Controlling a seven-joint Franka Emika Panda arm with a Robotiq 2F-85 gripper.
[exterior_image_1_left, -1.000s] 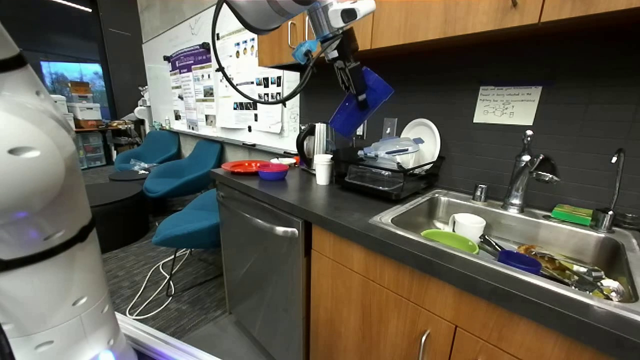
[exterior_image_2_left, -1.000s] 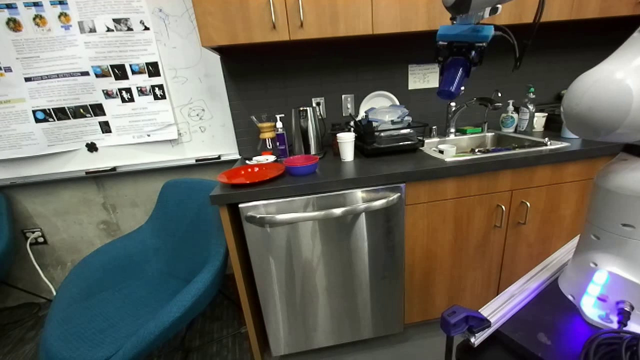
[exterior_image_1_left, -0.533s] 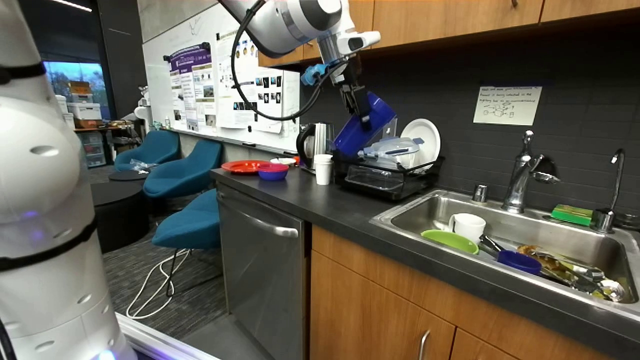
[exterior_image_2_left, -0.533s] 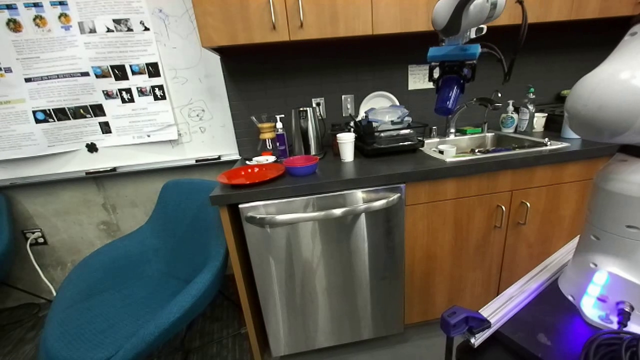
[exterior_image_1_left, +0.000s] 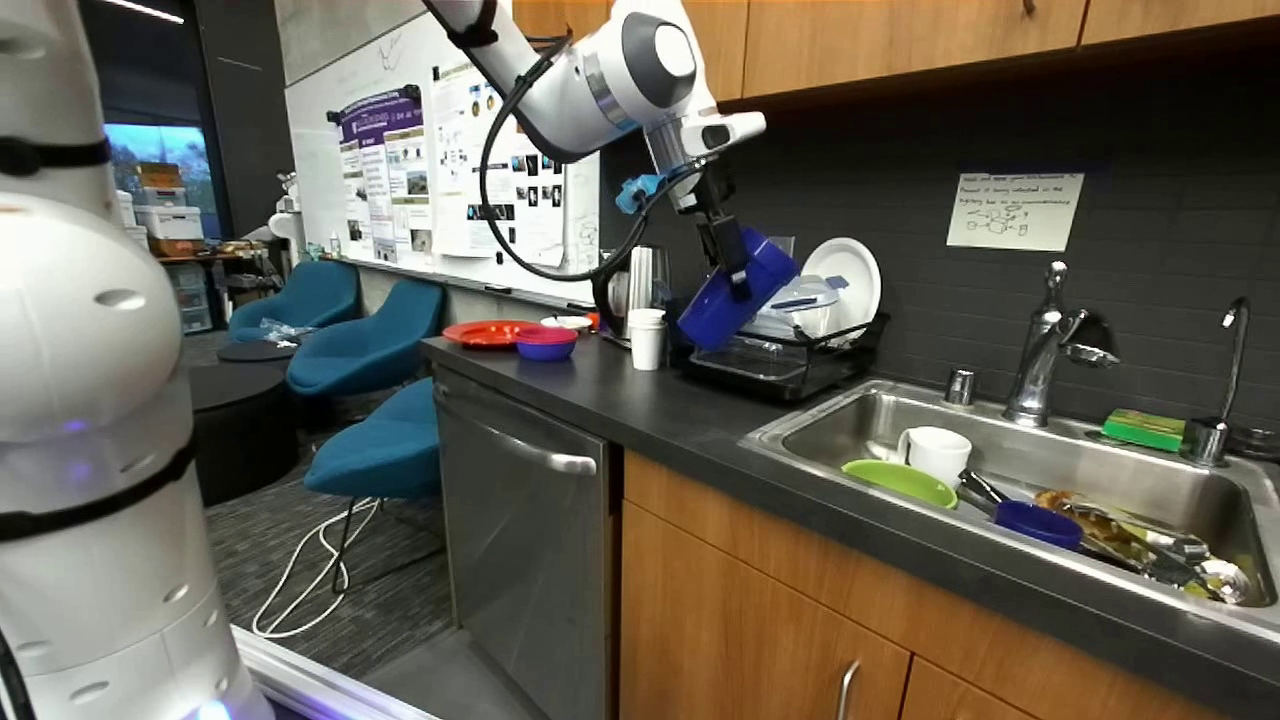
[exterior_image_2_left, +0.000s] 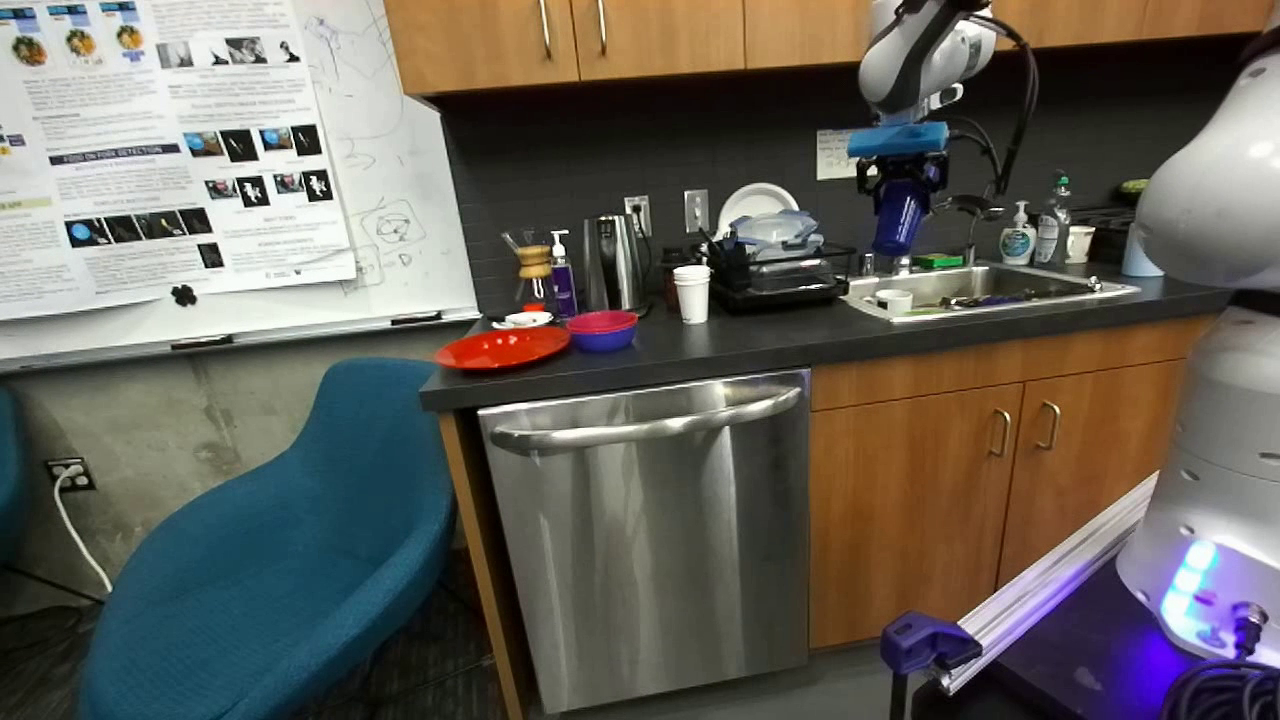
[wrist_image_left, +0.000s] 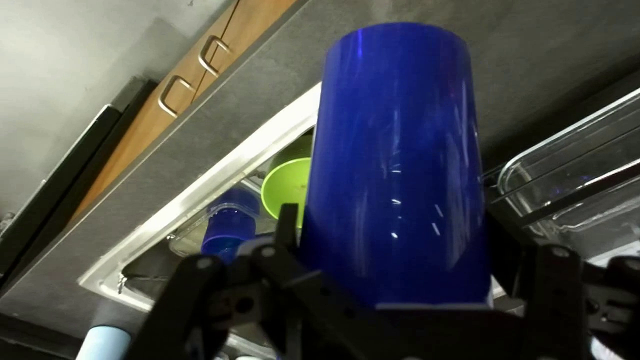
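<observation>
A tall, glossy blue cup (wrist_image_left: 395, 150) fills the middle of the wrist view, with a finger of my gripper (wrist_image_left: 392, 225) on each side of it. My gripper is shut on this cup. In both exterior views the cup (exterior_image_1_left: 715, 312) hangs tilted in the air, its far end pointing down. Seen in an exterior view, it overlaps the black dish rack (exterior_image_1_left: 790, 380), which holds clear containers and a white plate (exterior_image_1_left: 850, 275). Elsewhere the cup (exterior_image_2_left: 900, 222) appears above the counter, between rack and faucet. Its near end is partly hidden by the gripper.
The sink (exterior_image_1_left: 800, 458) holds a green bowl (exterior_image_1_left: 900, 482), a white mug (exterior_image_1_left: 938, 452), another blue cup (exterior_image_1_left: 1040, 522) and utensils. Stacked paper cups (exterior_image_2_left: 692, 295), a kettle (exterior_image_2_left: 612, 262), bowls (exterior_image_2_left: 602, 335) and a red plate (exterior_image_2_left: 500, 348) stand along the counter. Cabinets (exterior_image_1_left: 900, 45) overhang it.
My gripper has come down with the blue cup held throughout. In an exterior view the cup drops from above the rack to in front of it, shifting slightly right.
</observation>
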